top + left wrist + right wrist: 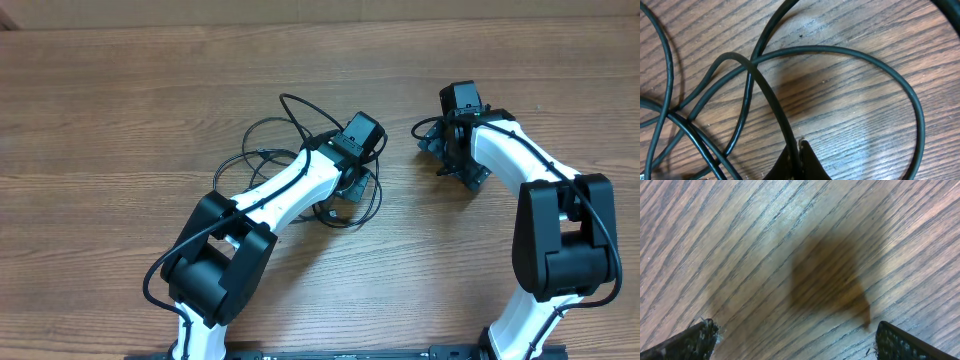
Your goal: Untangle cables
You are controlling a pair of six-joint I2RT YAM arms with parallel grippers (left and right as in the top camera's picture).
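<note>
Cables (820, 48) heaped mid-tabletop (120, 80), roughly halfway between far and near edges, loops crossing one another. My left fingers (812, 167) pinched tight, one strand running into tips; looks held. My right fingers (900, 342) spread wide over bare wood, toward right edge, apart from tangle. Best: lift held strand slowly, watch which loops drag, bring right in to pin crossing loop. No yanking; knot could tighten.

Cables (830, 48) partly hidden under L arm (290, 185); plug ends unclear.
</note>
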